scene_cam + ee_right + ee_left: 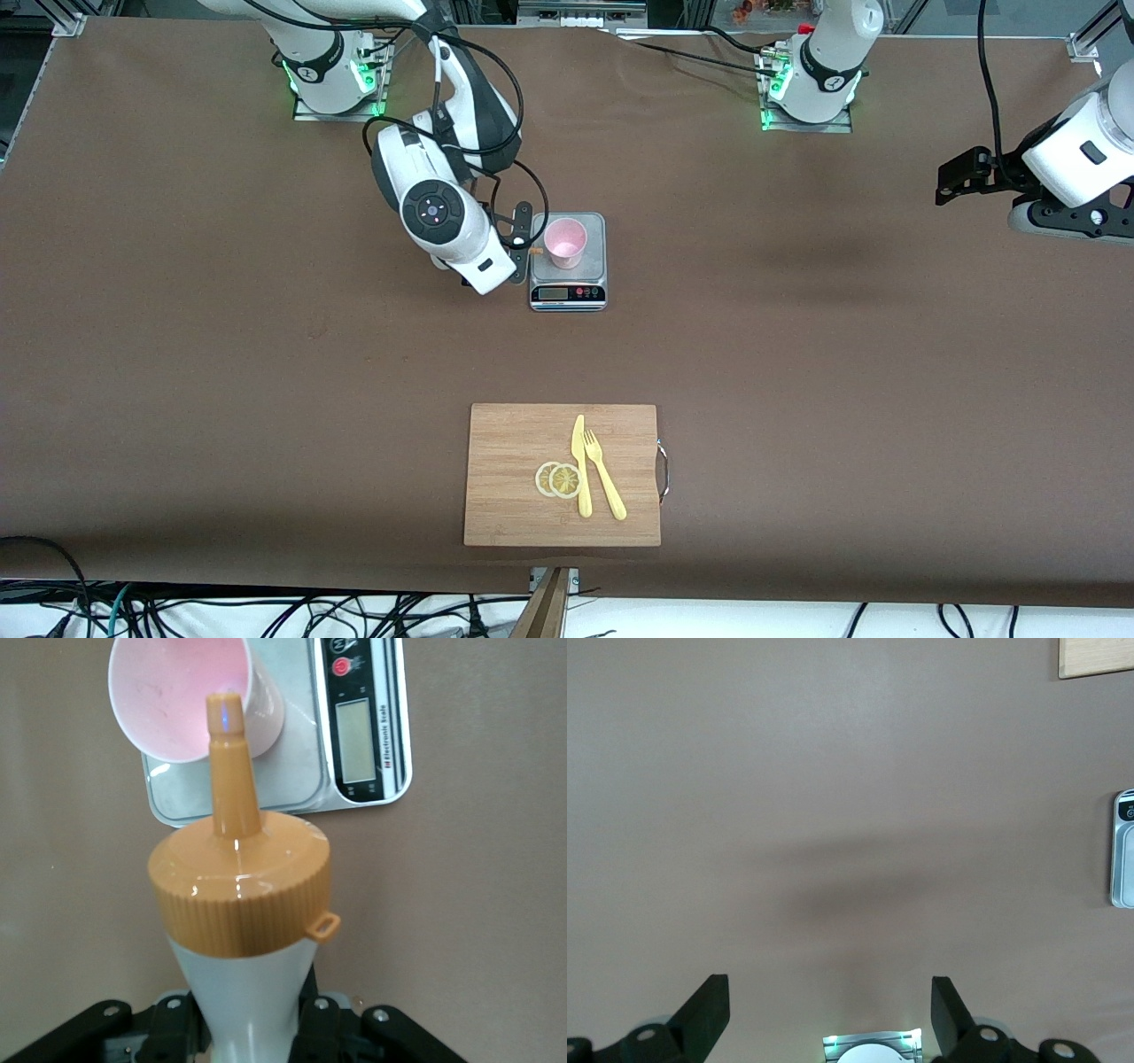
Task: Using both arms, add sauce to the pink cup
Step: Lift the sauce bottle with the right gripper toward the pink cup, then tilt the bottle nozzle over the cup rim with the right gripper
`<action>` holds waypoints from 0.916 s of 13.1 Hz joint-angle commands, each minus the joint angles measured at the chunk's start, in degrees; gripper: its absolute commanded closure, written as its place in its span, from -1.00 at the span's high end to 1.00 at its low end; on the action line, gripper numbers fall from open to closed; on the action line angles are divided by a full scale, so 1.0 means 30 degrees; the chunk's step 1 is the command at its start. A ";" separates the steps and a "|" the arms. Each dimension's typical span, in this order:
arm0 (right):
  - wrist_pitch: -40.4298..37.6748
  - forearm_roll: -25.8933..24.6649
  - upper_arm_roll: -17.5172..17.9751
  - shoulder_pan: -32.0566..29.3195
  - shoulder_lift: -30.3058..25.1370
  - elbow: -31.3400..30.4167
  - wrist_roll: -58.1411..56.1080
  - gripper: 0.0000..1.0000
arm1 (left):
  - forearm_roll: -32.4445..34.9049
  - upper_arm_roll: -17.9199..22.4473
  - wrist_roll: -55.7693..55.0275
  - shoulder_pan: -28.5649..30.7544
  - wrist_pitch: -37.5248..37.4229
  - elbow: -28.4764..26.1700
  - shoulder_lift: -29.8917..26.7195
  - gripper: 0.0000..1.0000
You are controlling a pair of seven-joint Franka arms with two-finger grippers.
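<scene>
Now, right claw [252, 1028]: it is clamping the small translucent whitish squeeze bottle with the orange nozzle cap [237, 904], tipped beside the grey digital scale [568, 262].
Pink cup: the small pale pink translucent plastic cup [564, 243] is standing upright on the scale's plate, midway across the brown desk [797, 354].
Left claw [831, 1010]: it is waiting with jaws wide and holding nothing, over bare desk at the left arm's end.
Step in hand: you are lining the nozzle tip up with the cup's mouth; keep it over the opening and tilt gently so nothing is landing on the scale.
Count: one bottle, one cup, one scale, one wooden cutting board [563, 474], two lemon slices [558, 479], one yellow plastic knife [580, 465], one yellow plastic fork [604, 474].
</scene>
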 commanded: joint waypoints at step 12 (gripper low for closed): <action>-0.0534 -0.1815 -0.0127 0.1413 0.0097 -0.0332 0.1722 -0.23 | -0.0080 0.0143 0.0234 -0.0103 -0.0218 0.0169 0.0002 1.00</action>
